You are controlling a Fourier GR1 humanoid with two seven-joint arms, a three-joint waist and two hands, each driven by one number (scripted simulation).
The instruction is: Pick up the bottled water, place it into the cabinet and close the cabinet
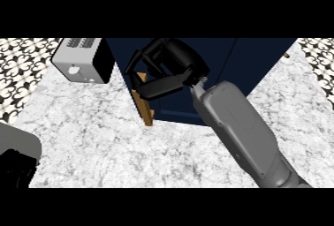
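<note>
The marbled white-grey counter fills most of the frame, with a black-and-white patterned surface showing past it at the upper left and upper right corners. Standing on the counter at top centre is the dark navy cabinet, which runs from just right of the toaster to the upper right; a thin vertical seam divides its front, and at its left side a light wooden edge slants down to the counter, though whether this is an opened door seen edge-on cannot be told. The right forearm, grey and bulky, comes in from the lower right edge and angles up toward the cabinet's left part. At its end the right hand is black, held against the navy front beside the wooden edge, with its fingers bent over and the thumb tucked beneath; whether anything lies inside that curl cannot be made out. The bottled water is not visible anywhere in the frame. In the upper left a white toaster with a dark side panel stands on the counter just beside the cabinet. At the lower left edge a grey forearm and a black shape below it show, too cropped to read.
</note>
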